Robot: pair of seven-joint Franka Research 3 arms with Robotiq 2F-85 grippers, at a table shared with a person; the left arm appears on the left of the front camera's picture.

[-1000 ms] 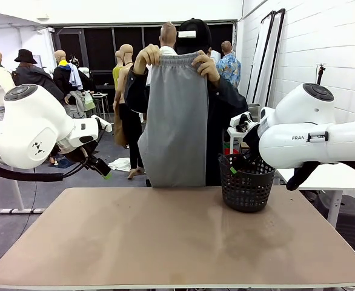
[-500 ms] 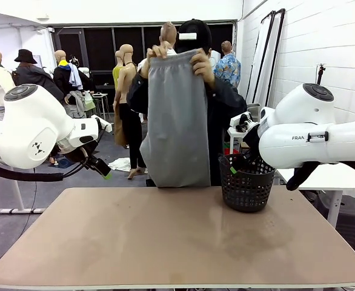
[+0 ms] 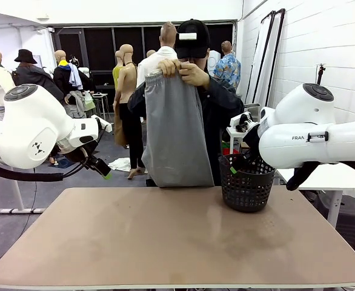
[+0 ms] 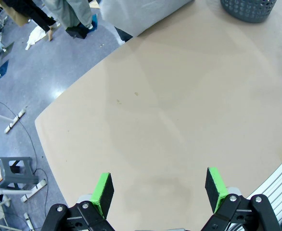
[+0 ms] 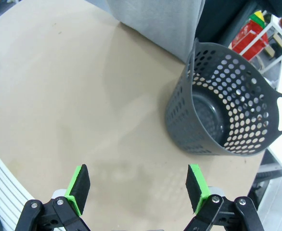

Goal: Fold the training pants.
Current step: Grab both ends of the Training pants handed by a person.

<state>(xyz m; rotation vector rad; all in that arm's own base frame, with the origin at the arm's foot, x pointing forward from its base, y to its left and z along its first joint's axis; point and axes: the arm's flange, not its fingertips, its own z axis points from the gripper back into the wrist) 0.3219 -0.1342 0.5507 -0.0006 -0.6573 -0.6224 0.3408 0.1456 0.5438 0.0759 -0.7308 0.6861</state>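
Note:
A person at the far side of the table holds the light grey training pants (image 3: 174,130) up by the waistband with both hands (image 3: 183,70), the fabric hanging down behind the far table edge. Their lower part also shows as the grey pants (image 4: 143,14) and the pants (image 5: 158,21). My left gripper (image 3: 105,171) hovers off the table's far left corner, and in its wrist view the left gripper (image 4: 159,190) is open over bare tabletop. My right gripper (image 5: 138,188) is open above the table, near the black mesh basket (image 5: 227,118).
The black mesh basket (image 3: 246,182) stands at the table's far right, with nothing visible inside it. The brown table (image 3: 165,242) stretches wide in front of both arms. A white table (image 3: 335,176) sits to the right.
The person has brought their hands together and lowered them, so the waistband of the pants is now bunched narrower in front of their chest. Both arms have stayed still.

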